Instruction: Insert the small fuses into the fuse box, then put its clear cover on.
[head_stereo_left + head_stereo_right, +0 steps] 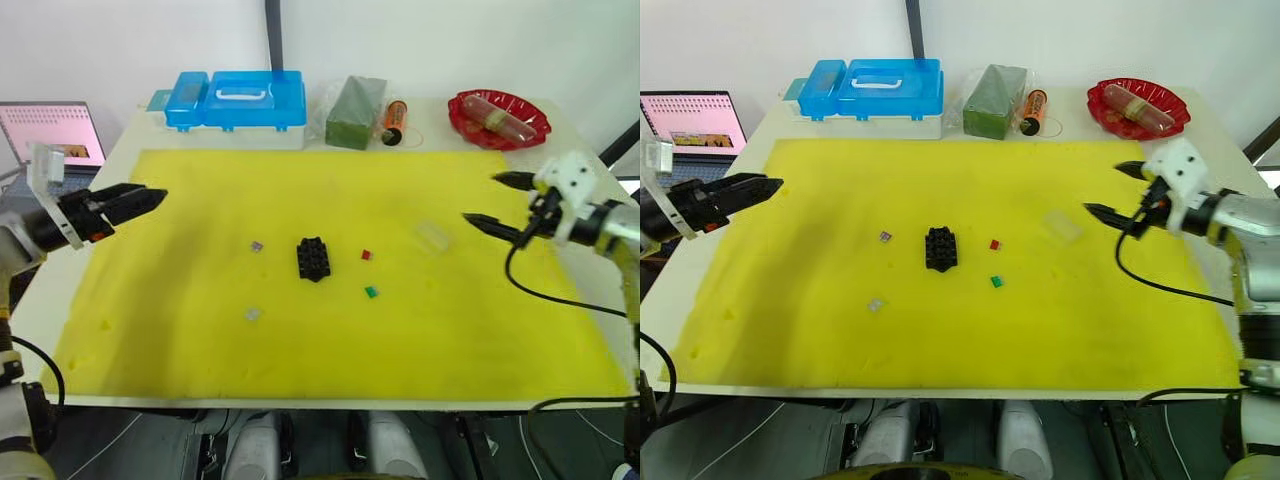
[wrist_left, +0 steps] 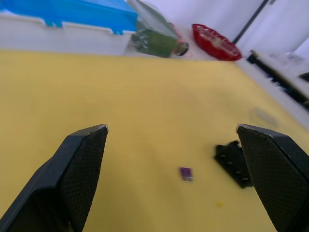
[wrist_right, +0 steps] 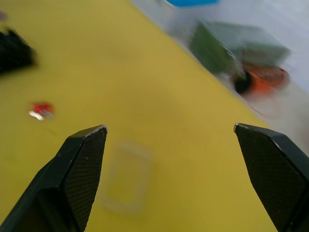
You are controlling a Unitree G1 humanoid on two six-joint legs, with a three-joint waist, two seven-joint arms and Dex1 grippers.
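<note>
1. Left eye view showed the small black rectangular plastic fuse box (image 1: 314, 259) lying mid-mat on the yellow foam mat (image 1: 200, 340), its slots seemingly unfilled, though they were too small to read for certain.
2. Four tiny flat blade fuses lay loose around it: the pinkish fuse (image 1: 257, 246) to its left, the pale grey fuse (image 1: 252, 314) nearer the front, and the red fuse (image 1: 366, 255) and green fuse (image 1: 371, 292) to its right.
3. The transparent rectangular plastic cover (image 1: 433, 236) rested flat, well right of the box.
4. The left gripper (image 1: 135, 203) and right gripper (image 1: 495, 205) hovered over opposite mat edges, fingers spread and empty.
5. Judged stage: the very start; next would be pinching one fuse squarely and aligning its blades with a slot.
6. At the back, a closed blue plastic case (image 1: 236, 99) hid its contents; a red bowl (image 1: 499, 118) held a wrapped reddish item.
</note>
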